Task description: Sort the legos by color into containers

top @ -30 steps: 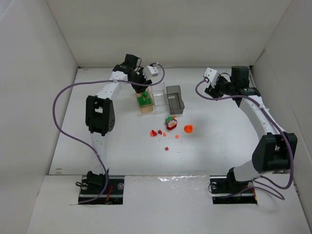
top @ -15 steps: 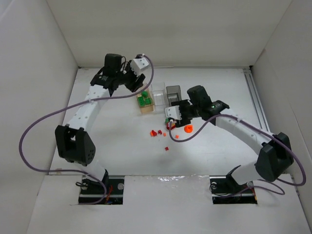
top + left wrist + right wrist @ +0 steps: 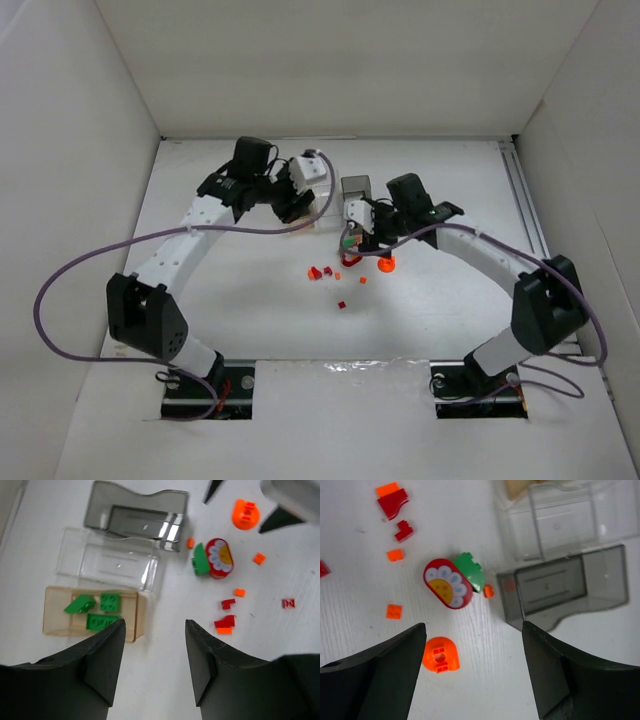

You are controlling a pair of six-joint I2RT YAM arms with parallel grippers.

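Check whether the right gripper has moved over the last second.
Yes. The right gripper swung left and closer in, from well right of the grey bin to just off its near side.

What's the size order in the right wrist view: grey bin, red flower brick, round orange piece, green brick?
1. grey bin
2. red flower brick
3. round orange piece and green brick look about alike, so unranked.

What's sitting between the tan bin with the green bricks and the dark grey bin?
The clear bin lies between the tan bin and the grey bin. The left wrist view shows this most plainly.
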